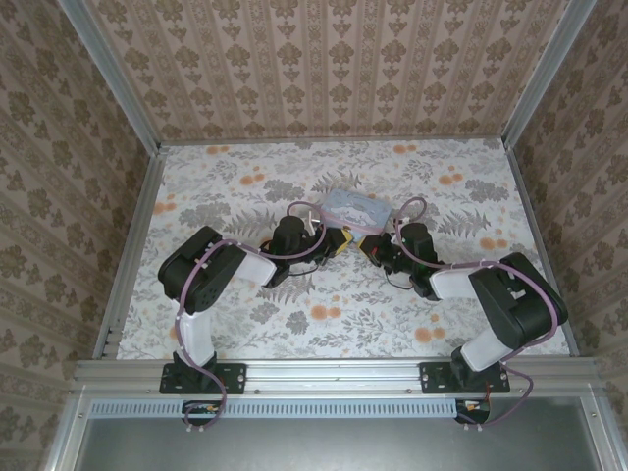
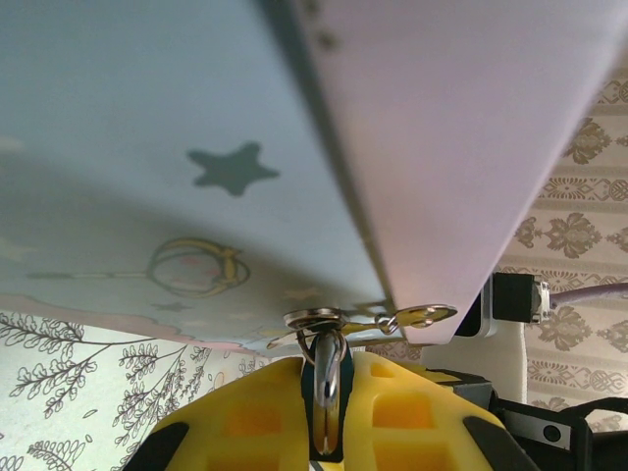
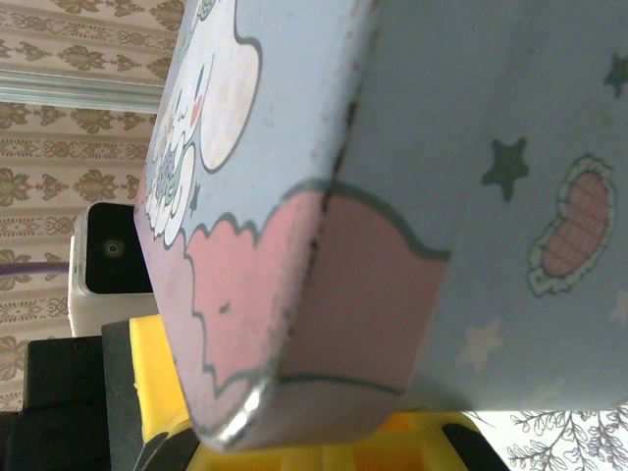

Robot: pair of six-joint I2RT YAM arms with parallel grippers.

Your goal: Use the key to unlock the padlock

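The left gripper point(image 2: 329, 392) is pinching a metal loop point(image 2: 329, 355), probably the shackle, lower centre under the tin point(image 2: 147, 118); the right gripper point(image 3: 319, 453), pressed together, should be bracing gently.

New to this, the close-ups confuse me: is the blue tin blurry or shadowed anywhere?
Left wrist: the tin looms close, a soft shadow band across it, its metal clasp glinting. Right wrist: tin corner slightly soft, rim glare. Top external: even, sharp.

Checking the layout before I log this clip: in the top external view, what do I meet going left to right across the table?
Left frame rail → left arm → pale blue tin → right arm → right frame rail.
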